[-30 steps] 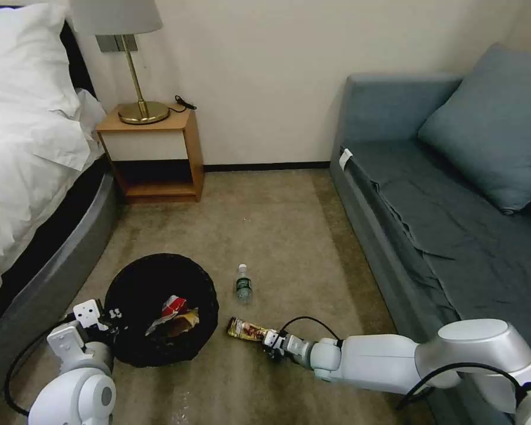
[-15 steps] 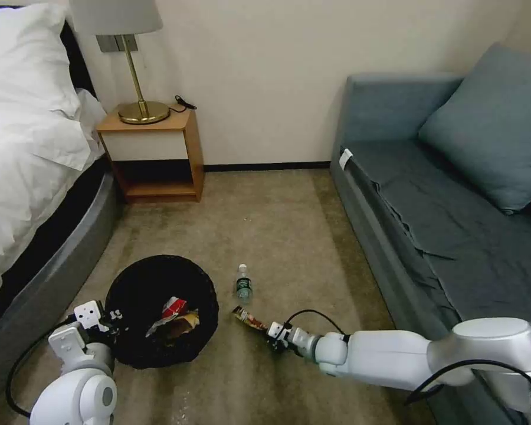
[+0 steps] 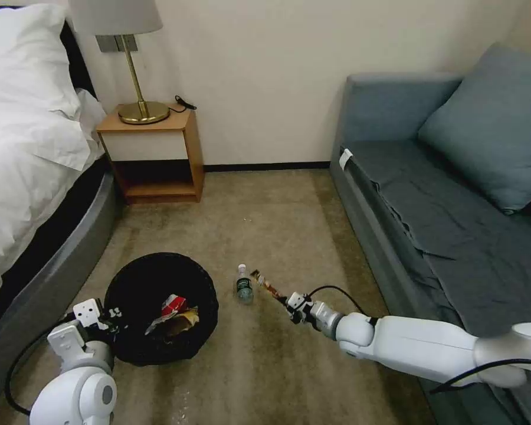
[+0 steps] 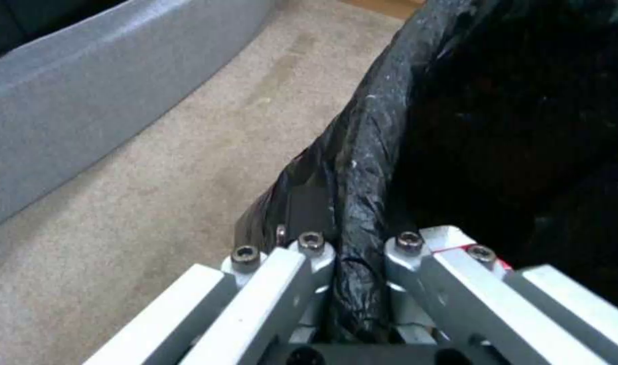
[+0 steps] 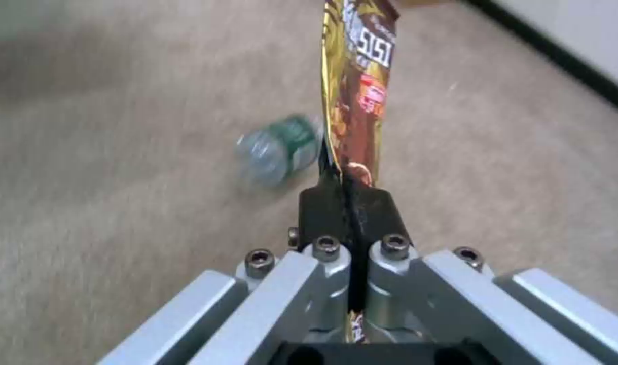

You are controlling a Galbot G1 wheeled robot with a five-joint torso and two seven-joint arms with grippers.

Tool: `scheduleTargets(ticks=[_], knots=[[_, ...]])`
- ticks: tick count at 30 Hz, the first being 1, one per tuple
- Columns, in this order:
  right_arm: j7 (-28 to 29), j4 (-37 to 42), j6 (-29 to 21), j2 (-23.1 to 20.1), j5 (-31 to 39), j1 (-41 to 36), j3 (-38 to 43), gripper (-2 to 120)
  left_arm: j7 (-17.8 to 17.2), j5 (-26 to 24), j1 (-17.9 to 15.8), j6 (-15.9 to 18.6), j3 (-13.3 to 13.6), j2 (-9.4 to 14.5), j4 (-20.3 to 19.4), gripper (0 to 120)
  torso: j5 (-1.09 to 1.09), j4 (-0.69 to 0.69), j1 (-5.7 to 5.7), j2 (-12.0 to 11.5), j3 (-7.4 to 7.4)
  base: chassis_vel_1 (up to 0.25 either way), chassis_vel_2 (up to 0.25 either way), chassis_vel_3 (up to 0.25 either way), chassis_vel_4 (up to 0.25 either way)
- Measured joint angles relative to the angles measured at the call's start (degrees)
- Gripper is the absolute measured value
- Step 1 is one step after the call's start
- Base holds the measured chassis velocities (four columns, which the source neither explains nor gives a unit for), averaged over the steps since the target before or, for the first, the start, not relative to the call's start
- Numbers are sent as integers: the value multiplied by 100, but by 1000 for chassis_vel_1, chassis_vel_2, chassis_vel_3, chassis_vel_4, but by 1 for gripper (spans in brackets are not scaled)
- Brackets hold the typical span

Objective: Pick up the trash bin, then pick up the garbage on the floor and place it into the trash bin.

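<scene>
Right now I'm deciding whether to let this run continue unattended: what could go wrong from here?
The right gripper pinches the brown wrapper only at one end, so it might slip out on the way to the trash bin. The dangling wrapper hangs close to the bottle and may knock it rolling. The left gripper clamps only the bin's liner-covered rim, which could slip.

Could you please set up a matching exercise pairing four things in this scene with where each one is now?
Things:
1. brown wrapper
2. plastic bottle
3. red-white packet
4. trash bin rim

Places:
A. lying on the carpet
B. clamped by the left end effector
C. inside the bin
D. held off the floor by the right end effector

Pairs: 1-D, 2-A, 3-C, 4-B
</scene>
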Motion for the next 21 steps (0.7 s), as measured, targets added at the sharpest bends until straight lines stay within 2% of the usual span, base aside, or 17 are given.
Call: scheduleTargets(ticks=[4,5,7,8,10,12,13,16,21], knots=[[42,652,1,-452,-93,-243,657,0,-5,61,-2,0,22,7,82,3,-1,-1,0,0,0,0,0,0,0],[42,652,1,-452,-93,-243,657,0,-5,61,-2,0,22,7,82,3,-1,-1,0,0,0,0,0,0,0],[60,1479,-47,-689,64,-534,1370,0,-5,96,-2,-19,49,27,178,3,-1,-1,0,0,0,0,0,0,0],[60,1479,-47,-689,64,-534,1370,0,-5,96,-2,-19,49,27,178,3,-1,-1,0,0,0,0,0,0,0],[87,2130,-133,-725,307,-592,1653,0,-8,103,-3,-24,82,30,203,3,-2,-1,0,0,0,0,0,0,0],[207,2650,-244,-538,546,-494,1727,0,-7,100,-9,-29,135,19,205,3,-2,-1,0,0,0,0,0,0,0],[207,2650,-244,-538,546,-494,1727,0,-7,100,-9,-29,135,19,205,3,-2,-1,0,0,0,0,0,0,0],[404,2989,-346,-86,882,-84,1360,0,-5,94,-16,-29,196,-7,206,3,-2,2,0,0,0,0,0,0,0],[777,2913,-369,512,1129,276,580,0,-5,89,-16,-30,207,-21,160,3,-2,2,0,0,0,0,0,0,0]])
